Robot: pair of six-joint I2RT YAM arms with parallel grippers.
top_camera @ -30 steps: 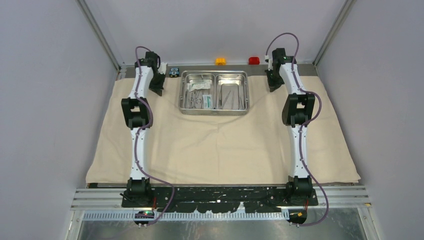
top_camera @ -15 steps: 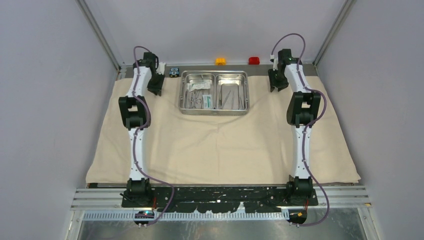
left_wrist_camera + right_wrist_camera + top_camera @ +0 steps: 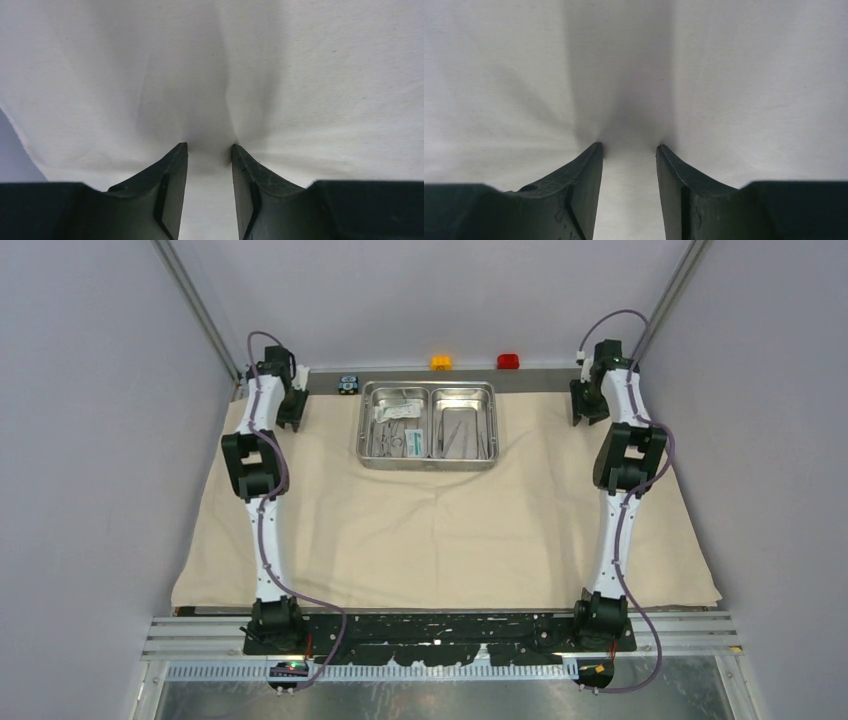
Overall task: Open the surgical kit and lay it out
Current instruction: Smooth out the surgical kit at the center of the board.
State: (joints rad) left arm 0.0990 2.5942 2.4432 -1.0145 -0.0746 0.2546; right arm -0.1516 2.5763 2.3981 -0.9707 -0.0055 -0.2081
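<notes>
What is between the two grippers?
The tray, holding tools, sits on the cloth between the left gripper and the right gripper. The top view shows it.

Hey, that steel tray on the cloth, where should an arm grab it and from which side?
Grip the steel tray by its raised rim on the right short side, coming straight down, one finger inside, one outside. It lies flat on the cloth, so nothing slips beneath, and the open right claw is probably nearest that edge.
</notes>
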